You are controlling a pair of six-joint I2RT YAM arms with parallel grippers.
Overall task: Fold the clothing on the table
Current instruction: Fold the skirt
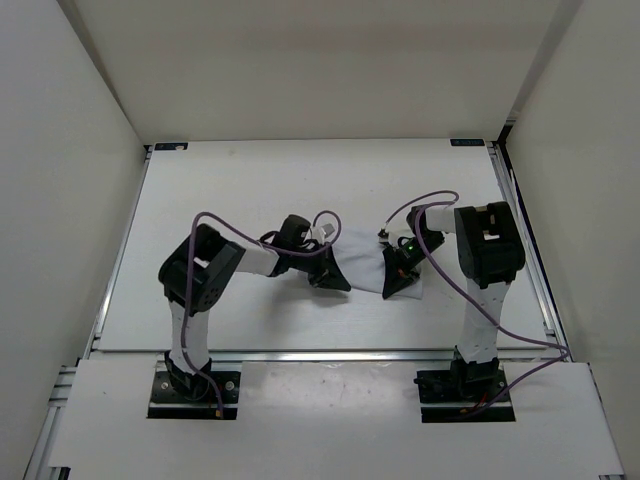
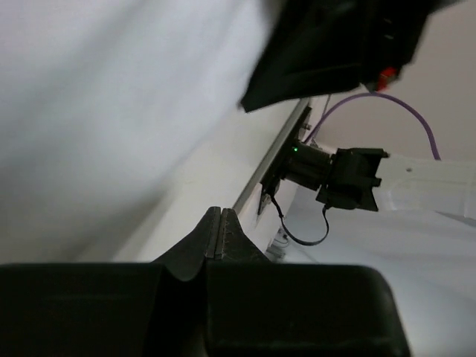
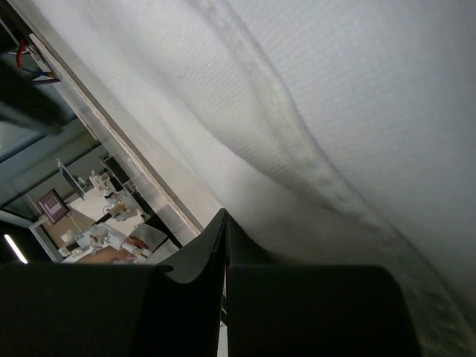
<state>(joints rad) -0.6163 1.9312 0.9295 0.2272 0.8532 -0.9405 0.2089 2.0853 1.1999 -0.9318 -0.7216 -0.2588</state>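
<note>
Item: clothing (image 1: 362, 266), white, at mid-table (image 1: 250, 180), spanning the gap between left gripper (image 1: 330, 280) and right gripper (image 1: 402, 287), each at one side edge.
Left arm: elbow raised, forearm reaching inward to the right; jaws pressed together, cloth pinch not discernible.
Right arm: upright link, wrist bent down and inward; jaws pressed together, cloth (image 3: 335, 111) filling the wrist view above the fingertips, pinch not discernible.
</note>
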